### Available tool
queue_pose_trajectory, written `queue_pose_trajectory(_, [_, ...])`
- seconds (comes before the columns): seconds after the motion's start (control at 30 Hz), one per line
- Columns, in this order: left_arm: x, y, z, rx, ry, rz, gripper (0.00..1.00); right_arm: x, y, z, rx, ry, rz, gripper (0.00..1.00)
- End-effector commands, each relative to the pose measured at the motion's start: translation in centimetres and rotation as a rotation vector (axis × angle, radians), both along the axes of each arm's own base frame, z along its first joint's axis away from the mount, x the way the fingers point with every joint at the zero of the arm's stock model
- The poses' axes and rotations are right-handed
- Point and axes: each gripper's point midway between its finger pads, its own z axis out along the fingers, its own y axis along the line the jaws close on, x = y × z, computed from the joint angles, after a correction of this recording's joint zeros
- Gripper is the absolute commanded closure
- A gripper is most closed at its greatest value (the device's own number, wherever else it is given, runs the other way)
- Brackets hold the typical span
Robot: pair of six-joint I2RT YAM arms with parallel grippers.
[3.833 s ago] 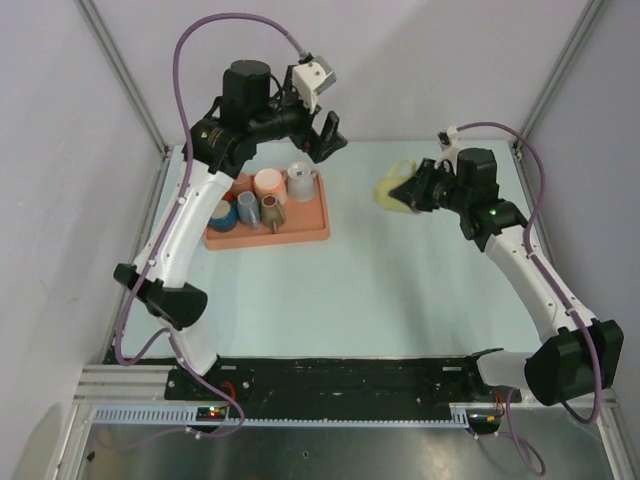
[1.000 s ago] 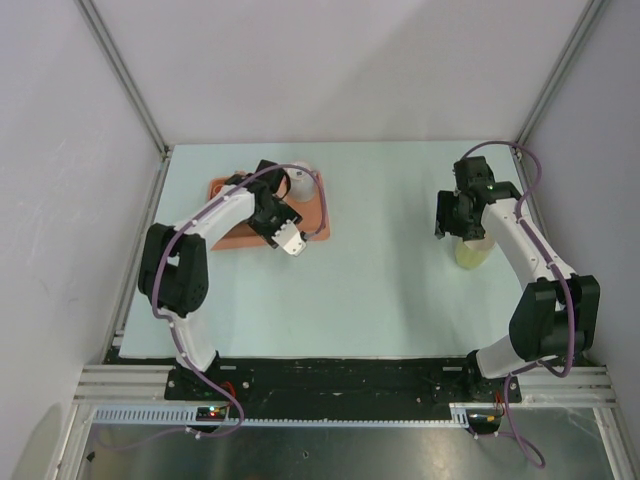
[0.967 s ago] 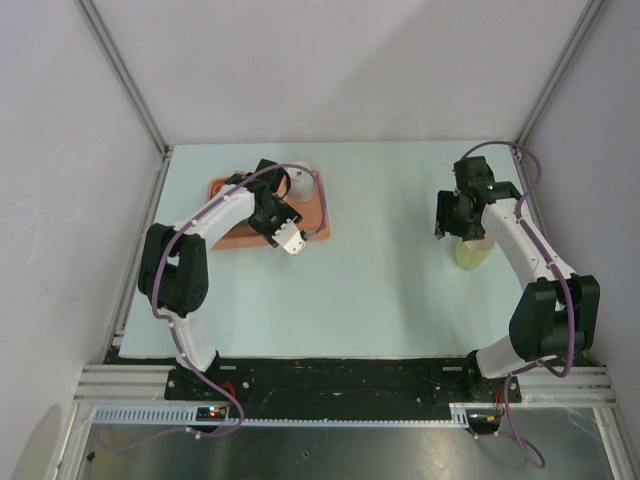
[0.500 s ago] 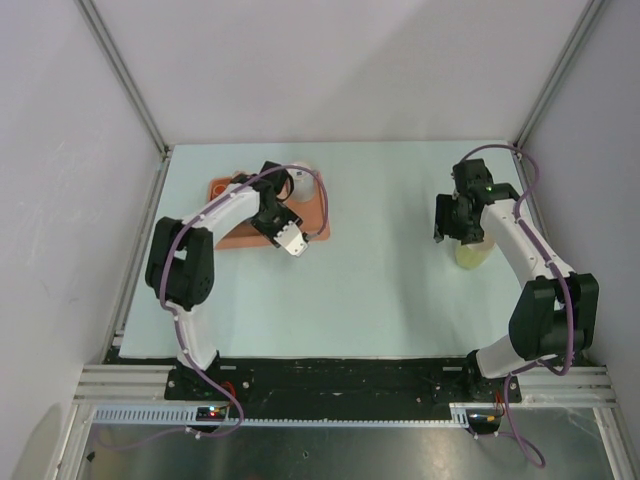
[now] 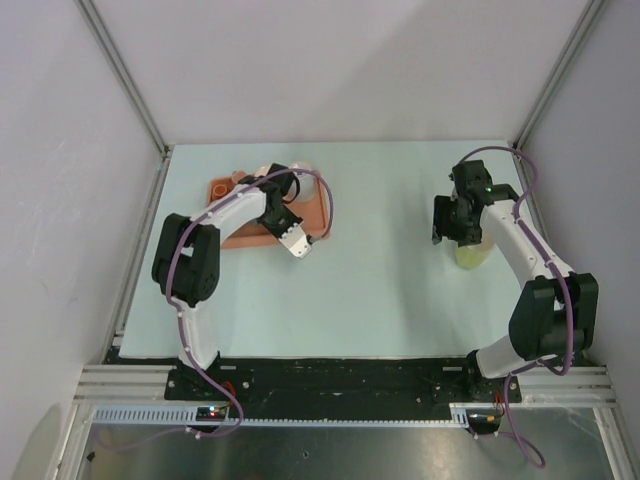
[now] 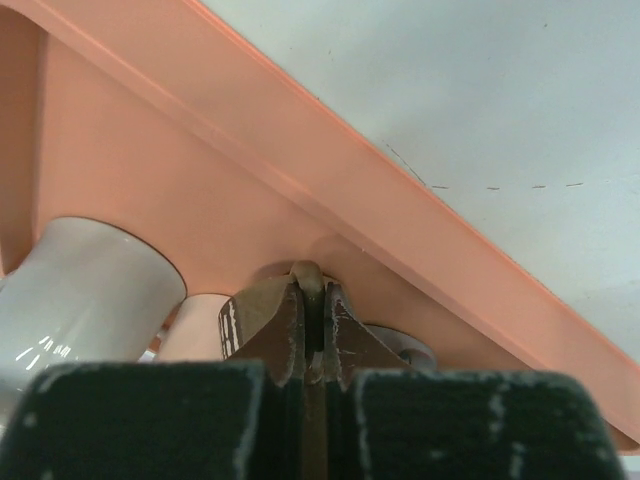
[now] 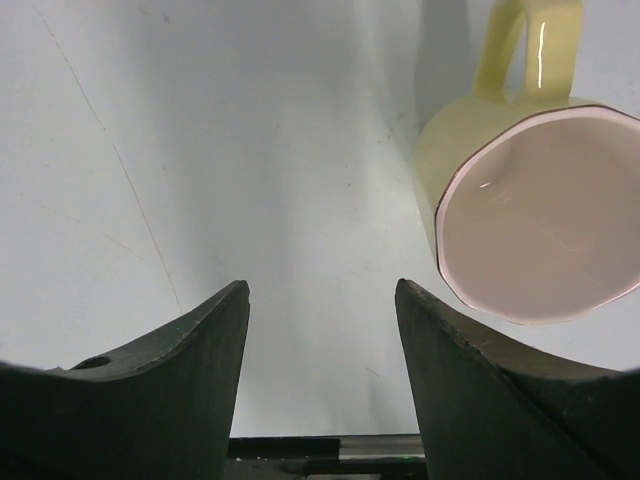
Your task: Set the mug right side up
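Note:
A pale yellow mug (image 7: 520,210) with a pink inside stands upright on the table (image 5: 380,260), its mouth up and its handle pointing away from my right gripper. That gripper (image 7: 320,300) hangs open just left of the yellow mug (image 5: 472,253) with nothing between its fingers. In the orange tray (image 6: 400,215), my left gripper (image 6: 313,335) is shut on the handle (image 6: 305,278) of a brown mug (image 6: 250,312). In the top view the left gripper (image 5: 274,212) reaches into the tray (image 5: 322,210) and hides the brown mug.
A white mug (image 6: 85,280) and a peach cup (image 6: 195,325) lie in the tray beside the brown one. The tray's raised rim runs right behind my left fingers. The white mug (image 5: 300,177) stands at the tray's far edge.
My left gripper has closed onto the brown mug's handle, and the left arm has pushed slightly deeper into the tray. The right arm has moved down and to the side, and its gripper has opened.

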Motion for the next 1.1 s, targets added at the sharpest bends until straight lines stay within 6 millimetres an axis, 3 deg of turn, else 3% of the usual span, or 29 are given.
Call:
queue_pose_trajectory(0.0, [2.6,-1.8,3.0,0.056,-0.155,-0.391,1.00,0.0,0.1,1.4,0.015,-0.050,0.018,0.34])
queue_pose_trajectory(0.1, [2.5,-3.8,5.6,-0.060,-0.193,-0.361,1.00,-0.2,0.1,2.3,0.018,-0.074,0.013,0.34])
queue_pose_trajectory(0.23, [2.3,-7.1,10.3,-0.330,-0.176,-0.141,1.00,-0.4,0.3,4.3,0.038,-0.142,0.013,0.28])
queue_pose_trajectory(0.43, [1.7,-10.6,16.8,-0.646,-0.077,0.116,1.00,0.2,2.7,9.1,0.172,-0.330,0.079,0.03])
queue_pose_trajectory(0.5, [1.3,-11.9,19.5,-0.782,0.010,0.241,1.00,0.3,3.9,10.8,0.236,-0.390,0.117,0.01])
queue_pose_trajectory(0.63, [0.4,-15.4,28.5,-1.104,0.268,0.506,1.00,0.0,7.6,15.1,0.424,-0.514,0.237,0.01])
queue_pose_trajectory(0.73, [-1.3,-17.2,34.9,-1.265,0.404,0.581,1.00,-0.8,11.2,19.1,0.581,-0.614,0.365,0.01])
queue_pose_trajectory(0.8, [-3.0,-18.0,37.6,-1.324,0.484,0.597,1.00,-1.7,13.9,22.1,0.685,-0.685,0.466,0.00])
queue_pose_trajectory(0.93, [-6.7,-19.1,40.9,-1.375,0.640,0.603,1.00,-2.6,16.8,28.4,0.865,-0.862,0.620,0.01])
queue_pose_trajectory(1.07, [-9.9,-19.6,43.1,-1.388,0.739,0.565,1.00,-3.1,17.3,32.3,0.928,-1.004,0.698,0.02])
